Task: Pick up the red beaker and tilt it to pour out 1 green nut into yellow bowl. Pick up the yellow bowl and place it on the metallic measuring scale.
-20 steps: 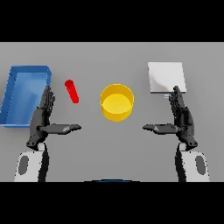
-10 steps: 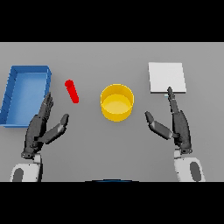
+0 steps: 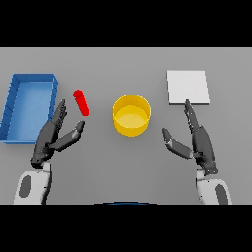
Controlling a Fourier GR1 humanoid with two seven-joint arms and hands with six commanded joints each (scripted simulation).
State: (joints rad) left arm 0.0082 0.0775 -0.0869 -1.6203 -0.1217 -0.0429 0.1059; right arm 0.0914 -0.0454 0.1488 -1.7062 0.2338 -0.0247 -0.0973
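**Pre-grasp: left hand short of the beaker, nothing held**

You had the left hand (image 3: 53,138) at lower left of the frame, fingers straight and spread, thumb out toward the centre, gripping nothing. The red beaker (image 3: 80,102) sat just above and right of its fingertips, apart from them, at upper left of centre. It read as tilted or lying, long axis running diagonally; you couldn't tell from this view which end was the mouth, and no green nut was visible.

The blue tray (image 3: 28,106) was hard against the left edge, its right wall near the beaker and beside the left hand. The yellow bowl (image 3: 131,115) sat centre frame, looking empty inside, well apart from both hands. The metallic scale (image 3: 187,87) was upper right, a flat pale square. Your right hand (image 3: 197,140) was at lower right, fingers extended and holding nothing, its longest fingertip pointing up at the scale's lower edge and just overlapping it in view.

Risks, as I judged them:
- The beaker was thin and off upright. A straight-finger approach could have nudged it and rolled it toward the tray wall instead of capturing it.
- If it was lying down, the nut could have spilled on the table on lift, before you reached the bowl.
- Wrong grip orientation would have meant pouring from the closed end.
- The bowl was wide. A one-hand rim pinch from the right might have tipped it on the way to the scale.
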